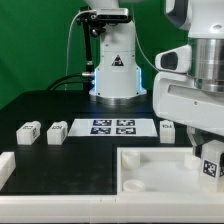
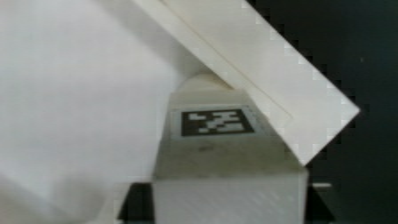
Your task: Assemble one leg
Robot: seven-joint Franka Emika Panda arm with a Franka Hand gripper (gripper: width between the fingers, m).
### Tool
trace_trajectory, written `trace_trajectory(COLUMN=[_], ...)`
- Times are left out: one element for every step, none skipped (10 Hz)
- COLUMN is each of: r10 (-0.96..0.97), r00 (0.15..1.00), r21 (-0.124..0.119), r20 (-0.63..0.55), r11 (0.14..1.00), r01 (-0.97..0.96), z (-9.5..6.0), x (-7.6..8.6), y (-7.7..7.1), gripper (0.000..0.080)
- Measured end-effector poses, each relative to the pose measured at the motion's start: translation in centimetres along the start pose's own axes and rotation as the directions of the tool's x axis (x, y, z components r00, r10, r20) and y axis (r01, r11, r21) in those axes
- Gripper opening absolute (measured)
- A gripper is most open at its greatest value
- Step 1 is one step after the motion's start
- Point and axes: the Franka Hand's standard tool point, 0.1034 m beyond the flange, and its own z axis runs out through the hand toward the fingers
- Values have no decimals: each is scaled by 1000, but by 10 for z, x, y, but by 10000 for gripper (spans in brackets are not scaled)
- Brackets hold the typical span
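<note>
My gripper (image 1: 207,152) is shut on one leg (image 1: 211,166), a small white block with a black-and-white tag, and holds it at the near right corner of the large white tray part (image 1: 150,158). In the wrist view the leg (image 2: 217,135) runs out from between my dark fingers (image 2: 146,205), tag facing the camera. Its far end sits against the tray's rim (image 2: 267,75) at a corner. I cannot tell whether it is seated in a socket. Three more legs lie on the table: two at the exterior view's left (image 1: 28,132) (image 1: 56,131) and one at the right (image 1: 167,129).
The marker board (image 1: 113,126) lies flat behind the tray. The robot's base (image 1: 115,70) stands at the back with cables on its left. A white L-shaped block (image 1: 6,166) sits at the near left edge.
</note>
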Motion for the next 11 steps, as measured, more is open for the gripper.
trace_trajectory(r10=[175,361,497,631,740,769,780,789,792,789,770], r00=[984,931,863,768,664,632,619,607,604,606,630], r21=[6,17,26,14,-1,-3,-5,-5,-4,-7,-4], r20=[17,52,89,106,103,96,97,97,93,101,101], r11=[985,932,865,771,668,635,622,610,607,609,633], r01=[-175,-362,-501,-636,-744,-772,-783,-792,-795,-793,-774], z=[0,1,1,1,1,1,1,0,0,1,1], x=[1,3,2,0,-1,-1,0,1,1,-1,-2], y=[1,4,6,6,7,7,8,9,9,9,8], gripper=[295,295,295,295,295,295,295,295,305,305,523])
